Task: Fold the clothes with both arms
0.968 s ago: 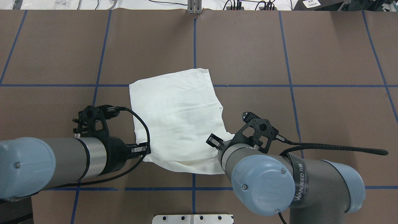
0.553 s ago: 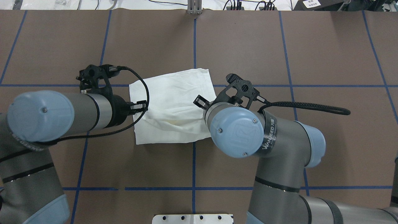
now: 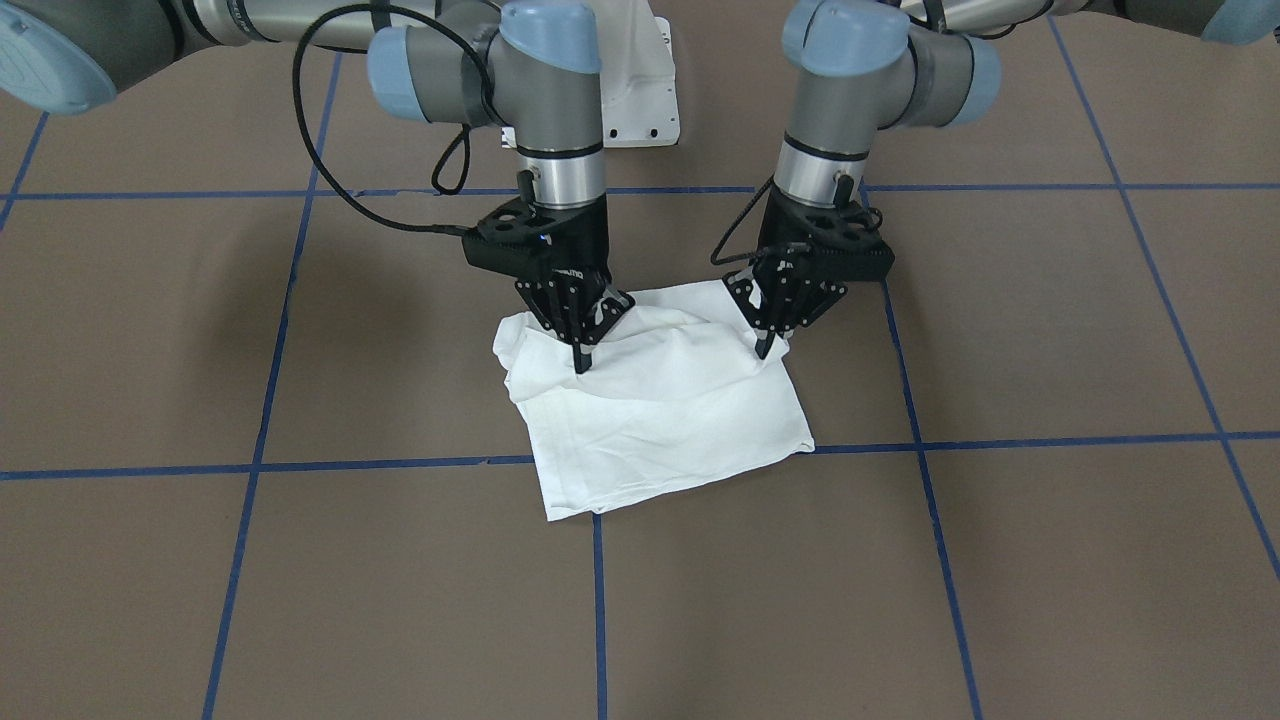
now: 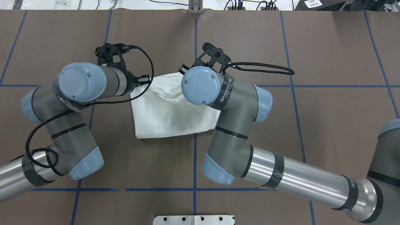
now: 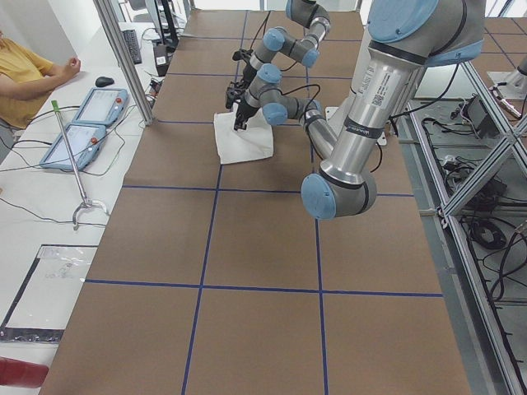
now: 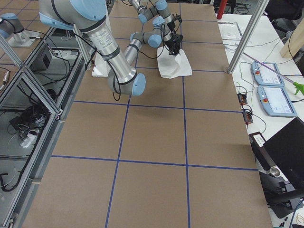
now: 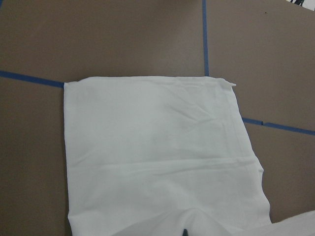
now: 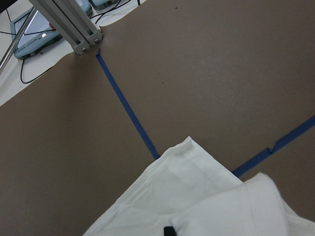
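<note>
We see the white T-shirt (image 3: 660, 420) lying folded near the middle of the brown table (image 3: 300, 580). In the front-facing view our right gripper (image 3: 581, 358) pinches the cloth's raised edge at ten o'clock. Our left gripper (image 3: 764, 345) is clamped on its two o'clock corner, and the rest spreads toward six o'clock.

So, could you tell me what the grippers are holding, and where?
The T-shirt: left gripper and right gripper each pinch one end of its folded-over edge.
</note>
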